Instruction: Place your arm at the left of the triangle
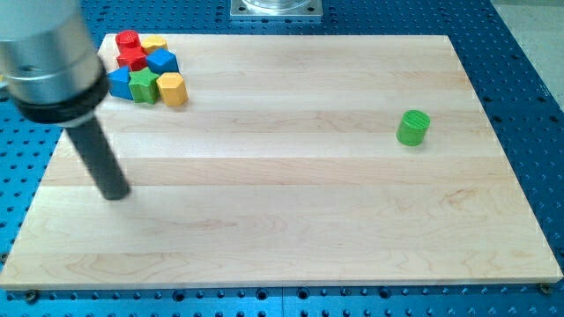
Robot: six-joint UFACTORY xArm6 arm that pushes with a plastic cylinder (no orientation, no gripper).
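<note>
My tip (115, 195) is moving fast just over the wooden board (291, 229) near its left edge, well below a cluster of blocks at the view's top left. The cluster holds a red cylinder (129, 39), a yellow block (156, 44), a red block (133, 59), a blue block (164, 61), a green star (144, 84) and a yellow hexagon (173, 90). A second blue block (120, 83) sits at the cluster's lower left, partly hidden by my arm; its shape is hard to make out. My tip touches no block.
A green cylinder (412, 128) stands alone at the view's right. The arm's grey body (48, 62) covers part of the board's left edge. A blue perforated table (529, 53) surrounds the board.
</note>
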